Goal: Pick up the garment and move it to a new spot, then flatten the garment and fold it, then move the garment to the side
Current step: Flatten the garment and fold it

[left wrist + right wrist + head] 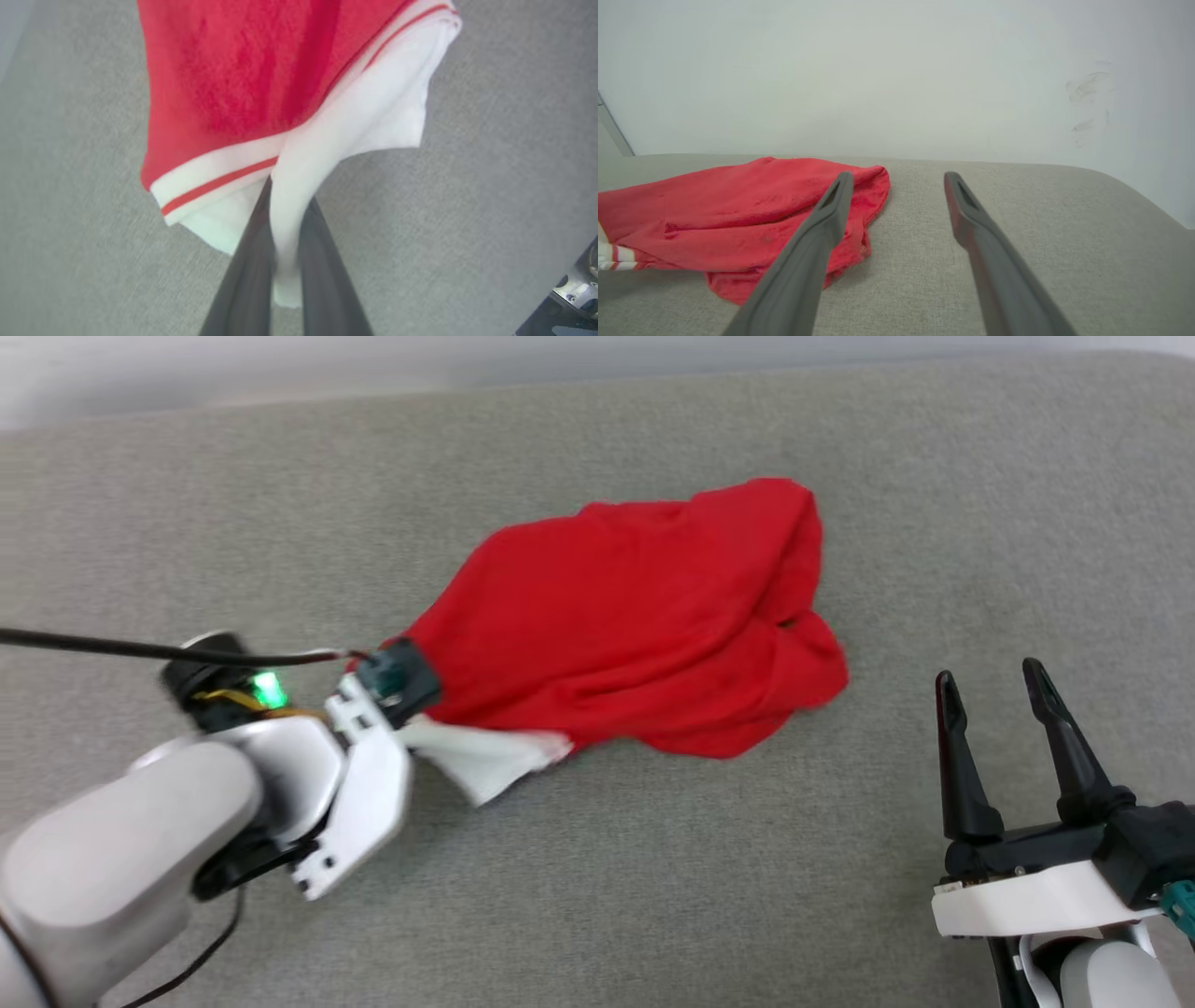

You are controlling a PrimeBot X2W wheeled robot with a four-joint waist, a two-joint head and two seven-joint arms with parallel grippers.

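Grips the garment (635, 616) by its white sleeve (387, 102) with the left tool (289, 191), dark fingers (252, 261) pressed together on the cloth. Shows red-and-white striped trim (215, 184) just beside that pinch. Holds the right tool (988, 672) spread and empty, low at the right of the head view, well apart from the garment. Has the red body lying crumpled on the grey upholstered surface (653, 877), near its middle, sleeve end stretched toward the left tool.
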